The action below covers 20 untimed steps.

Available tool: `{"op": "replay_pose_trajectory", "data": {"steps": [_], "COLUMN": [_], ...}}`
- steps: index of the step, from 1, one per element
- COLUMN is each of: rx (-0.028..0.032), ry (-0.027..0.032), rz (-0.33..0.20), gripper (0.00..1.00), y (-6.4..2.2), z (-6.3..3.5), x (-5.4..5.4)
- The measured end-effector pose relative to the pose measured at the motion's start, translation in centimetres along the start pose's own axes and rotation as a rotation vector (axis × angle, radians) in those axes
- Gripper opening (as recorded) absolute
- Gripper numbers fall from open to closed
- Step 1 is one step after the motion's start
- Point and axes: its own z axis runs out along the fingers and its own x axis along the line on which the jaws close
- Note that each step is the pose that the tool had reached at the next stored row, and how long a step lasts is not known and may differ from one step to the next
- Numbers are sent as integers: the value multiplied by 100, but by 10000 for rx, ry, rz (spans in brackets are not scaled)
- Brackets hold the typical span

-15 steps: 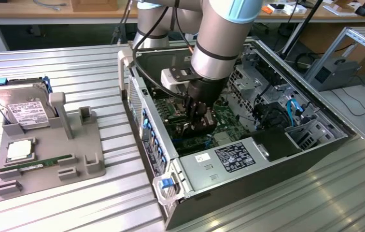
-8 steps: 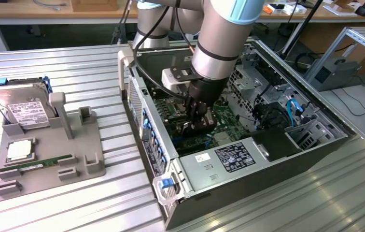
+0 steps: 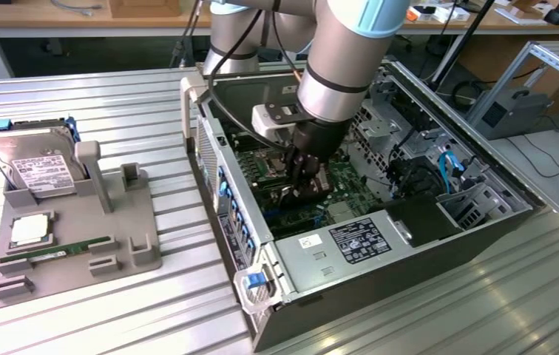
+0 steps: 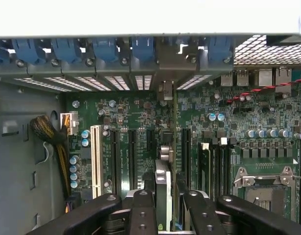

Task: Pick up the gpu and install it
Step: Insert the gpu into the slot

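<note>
The arm is reaching down into the open computer case (image 3: 378, 244), which is lying on its side on the ribbed metal table (image 3: 141, 310). The gripper (image 3: 305, 183) is hanging low over the green motherboard (image 3: 309, 214). In the wrist view the gripper (image 4: 165, 205) is closing its dark fingers (image 4: 140, 210) narrowly on the gpu (image 4: 163, 186), which is showing edge-on as a thin upright card between them. The card is pointing along the row of long expansion slots (image 4: 132, 156), with its far end reaching toward the bracket openings (image 4: 140, 81) under the blue clips (image 4: 140, 49) at the case's rear wall.

Judged from this, the pick-up is done and the work is standing in the install step. The card is being held above or at a slot beside the white slot (image 4: 96, 156); whether its lower edge is already entering the slot cannot be told, since the fingers are hiding that edge. Seating and release are not yet showing as done.

At the exterior view's left, the grey parts holder (image 3: 72, 244) is still carrying the hard drive (image 3: 38, 166) standing at its back and the small green memory stick (image 3: 58, 253) lying near its front. The upright grey post (image 3: 92, 170) beside the drive is standing bare.
</note>
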Motion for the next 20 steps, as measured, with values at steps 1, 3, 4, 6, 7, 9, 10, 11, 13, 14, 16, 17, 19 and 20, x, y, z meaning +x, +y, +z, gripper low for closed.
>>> {"op": "replay_pose_trajectory", "data": {"steps": [1, 3, 4, 6, 7, 9, 10, 11, 13, 14, 16, 17, 19, 20], "rx": [-1, -6, -7, -9, -8, -4, -4, -4, -3, -3, -4, -4, -4, -4], "ry": [0, 0, 0, 7, 50, 245, 270, 285, 292, 293, 277, 270, 269, 269], "rz": [4, 10, 10, 14, 16, 26, 26, 26, 27, 26, 27, 26, 27, 27], "gripper": [27, 27, 27, 27, 27, 27, 27, 27, 27, 27, 27, 27, 27, 27], "y": [-15, -52, -71, -75, -75, -75, -74, -74, -74, -74, -71, -48, 5, 19], "z": [-1, -2, -2, -3, -2, -2, -9, -17, -21, -21, -20, -20, -18, -17], "x": [0, -1, -1, -9, -18, -69, -83, -90, -101, -103, -125, -133, -136, -139]}}
